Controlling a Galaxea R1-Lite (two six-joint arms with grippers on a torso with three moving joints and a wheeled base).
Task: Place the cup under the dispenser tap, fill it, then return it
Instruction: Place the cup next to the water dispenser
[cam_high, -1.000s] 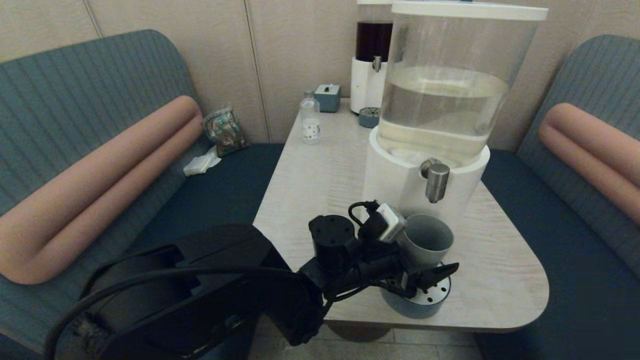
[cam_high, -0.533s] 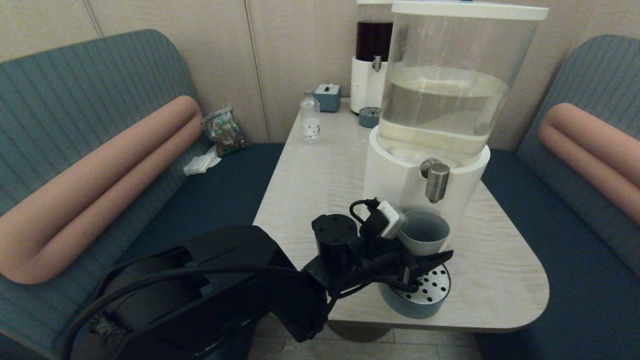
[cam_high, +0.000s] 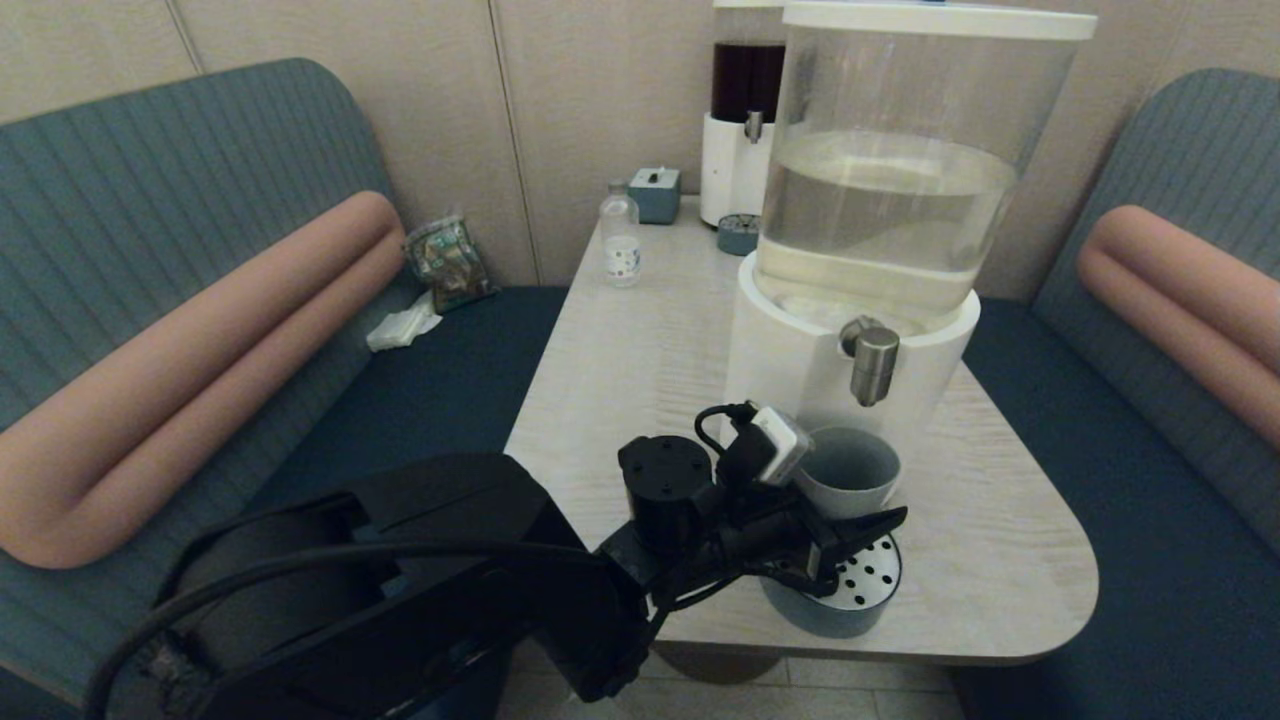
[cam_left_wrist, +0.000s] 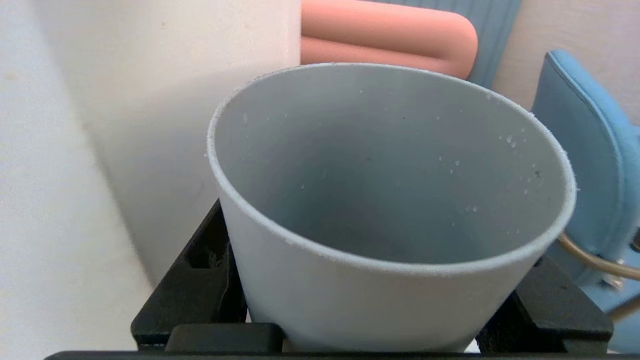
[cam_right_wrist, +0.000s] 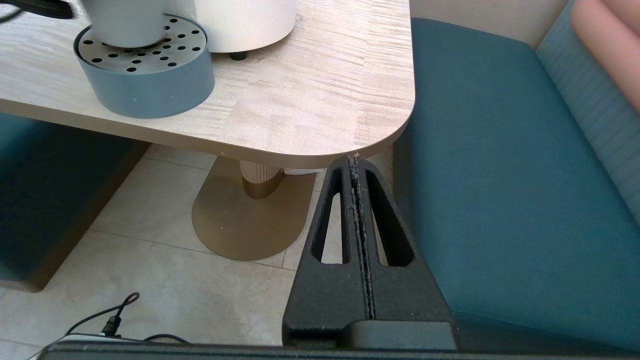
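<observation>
Gripping the cup (cam_left_wrist: 390, 210) between my left fingers (cam_left_wrist: 200, 285), I have one black pad on each side of its lower wall, clamped on it. My left gripper (cam_high: 835, 525) is low over the perforated drip tray (cam_high: 868, 580) at the near edge of the table (cam_high: 620, 350). The cup is upright, mouth open to the top, with small droplets on its inner wall; I can't quite tell from the wrist view whether any liquid sits at the bottom. It rests on, or perhaps just above, the tray's steel plate, just in front of the white base of the big dispenser (cam_high: 800, 370). The dispenser tap (cam_high: 873, 365) hangs above the cup's far rim, well clear of it, bent downward. Above that, the clear tank (cam_high: 900, 190) holds pale liquid. Further back stand the dark-liquid dispenser (cam_high: 745, 110), a small clear bottle (cam_high: 620, 240) and a little blue-grey box (cam_high: 655, 193). My right gripper (cam_right_wrist: 357, 165) is parked off the table's near right corner, below the tabletop, over the floor, fingers pressed together and holding nothing.
</observation>
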